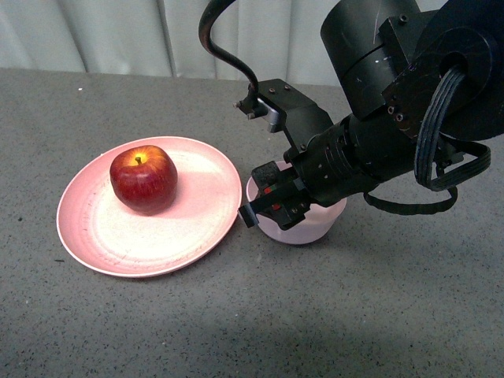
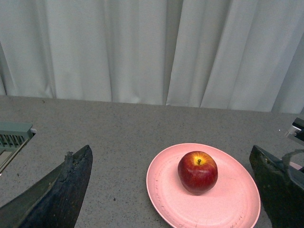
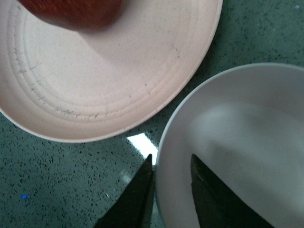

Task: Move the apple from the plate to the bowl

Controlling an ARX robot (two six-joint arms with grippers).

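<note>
1. Dark-red and glossy, the apple sits on the plate, a little to the far side of its middle, stem up. Nothing touches it.
2. The salmon-pink plate lies on the left of a grey speckled table; faint dark scuffs ring its inner face.
3. The pale pink bowl stands just right of the plate, with a thin strip of table between the two rims.
4. The right gripper reaches in from the far right and is down at the bowl's left rim. In the right wrist view one of its fingers is outside the rim and the other inside, with a narrow gap between them. They do not clamp the rim.
5. The left gripper is spread wide and holds nothing; its wrist view looks across at the plate and apple, with a pale curtain behind.
</note>
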